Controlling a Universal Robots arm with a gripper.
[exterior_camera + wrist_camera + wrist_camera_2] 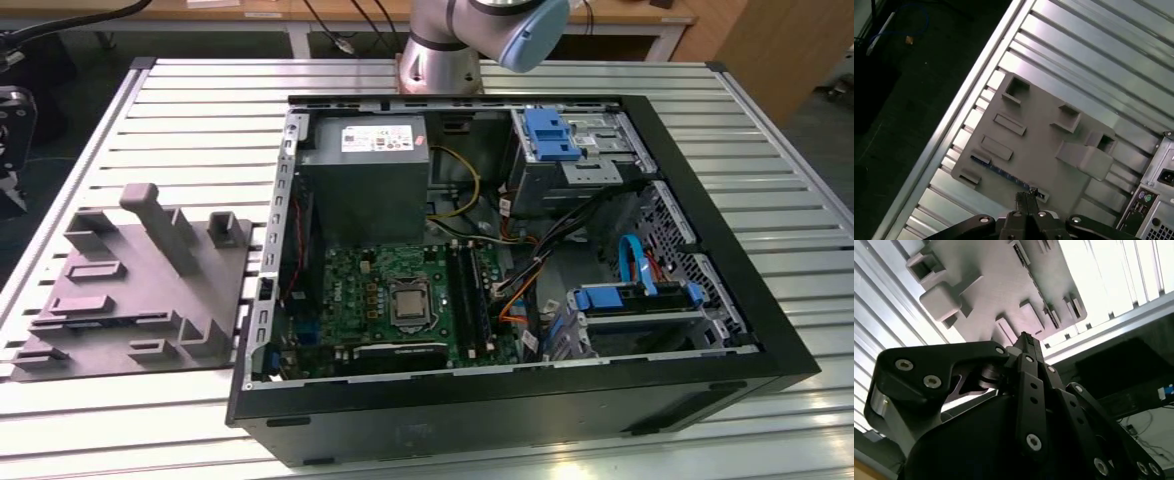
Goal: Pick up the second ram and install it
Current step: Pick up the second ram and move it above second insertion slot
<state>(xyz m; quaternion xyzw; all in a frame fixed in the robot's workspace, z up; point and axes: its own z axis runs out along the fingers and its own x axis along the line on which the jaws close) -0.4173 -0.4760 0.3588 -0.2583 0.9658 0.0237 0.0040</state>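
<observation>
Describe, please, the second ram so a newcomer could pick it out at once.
Beside the open computer case lies a grey fixture plate on the slatted table. Along one plate edge runs the second ram: a thin bluish strip, the only colour among grey blocks.

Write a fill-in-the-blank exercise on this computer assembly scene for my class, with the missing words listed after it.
1. The grey fixture stands to the exterior view's ____ of the computer case.
2. In the first wrist view the hand, above the fixture, is ____ rather than open.
3. The second ram lies on the fixture, so the hand holds ____.
Missing words: left; shut; nothing.
</observation>
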